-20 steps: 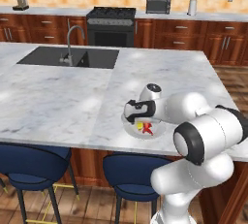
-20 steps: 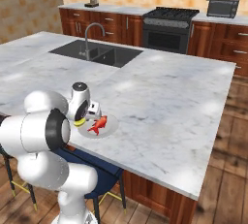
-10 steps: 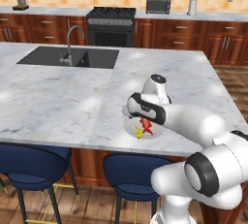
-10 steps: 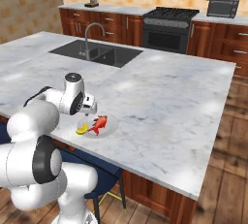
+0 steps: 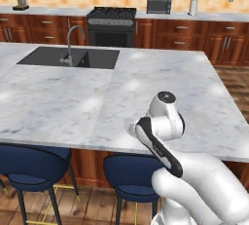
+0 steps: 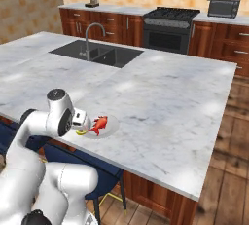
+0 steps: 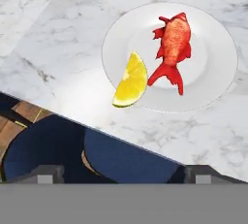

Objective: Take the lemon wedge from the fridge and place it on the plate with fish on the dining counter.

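Item: bright yellow lemon wedge (image 7: 131, 81) lying at the rim of the round white plate (image 7: 213, 39), beside the red fish (image 7: 173, 48), on the white-grey veined marble dining counter (image 6: 160, 97).
Detail: two-finger gripper (image 7: 121, 173) hangs above, jaws wide and empty, apparently clear. Risk: wedge overhangs the rim near the counter edge; a knock could tip it off. A second ago the jaws were closed low over the plate.

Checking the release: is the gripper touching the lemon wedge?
Apart. In the hand view the lemon wedge lies on the plate beside the fish, with bare counter between it and the open gripper tips.
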Tool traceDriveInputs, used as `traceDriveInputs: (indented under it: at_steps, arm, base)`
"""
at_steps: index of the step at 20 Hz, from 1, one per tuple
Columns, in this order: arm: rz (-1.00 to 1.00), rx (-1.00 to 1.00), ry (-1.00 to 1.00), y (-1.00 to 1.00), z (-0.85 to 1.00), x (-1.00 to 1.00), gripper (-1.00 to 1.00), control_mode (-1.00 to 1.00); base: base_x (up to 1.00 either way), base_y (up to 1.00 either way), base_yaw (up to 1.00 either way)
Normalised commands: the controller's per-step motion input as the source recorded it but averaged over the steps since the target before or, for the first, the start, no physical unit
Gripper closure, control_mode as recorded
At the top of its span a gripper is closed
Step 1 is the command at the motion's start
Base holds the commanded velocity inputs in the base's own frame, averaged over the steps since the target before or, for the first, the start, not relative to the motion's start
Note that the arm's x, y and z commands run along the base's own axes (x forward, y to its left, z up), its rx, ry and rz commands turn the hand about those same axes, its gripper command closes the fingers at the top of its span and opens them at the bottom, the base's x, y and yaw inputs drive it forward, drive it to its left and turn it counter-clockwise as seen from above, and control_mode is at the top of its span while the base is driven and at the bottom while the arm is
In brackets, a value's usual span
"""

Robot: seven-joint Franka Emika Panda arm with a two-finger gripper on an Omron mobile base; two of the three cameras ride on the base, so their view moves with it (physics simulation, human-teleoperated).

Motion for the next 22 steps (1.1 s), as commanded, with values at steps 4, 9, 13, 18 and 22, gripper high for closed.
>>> traceDriveInputs:
  at_steps: [4, 9, 13, 18, 22]
  arm:
    - [-0.14, 0.0, -0.38, -0.12, 0.43, -1.0, -1.0, -1.0]
    - [0.0, 0.0, -0.11, 0.04, 0.09, -0.2, -1.0, -1.0]
    - [0.04, 0.0, -0.53, 0.15, 0.61, -0.93, -1.0, -1.0]
    - [0.12, 0.0, -0.81, 0.2, 0.63, -0.89, -1.0, -1.0]
    - [-0.04, 0.08, -1.0, -0.04, 0.0, -0.88, -1.0, -1.0]
  base:
    - [0.0, 0.0, 0.0]
    - [0.0, 0.0, 0.0]
    - [0.0, 0.0, 0.0]
    - [0.0, 0.0, 0.0]
    - [0.0, 0.0, 0.0]
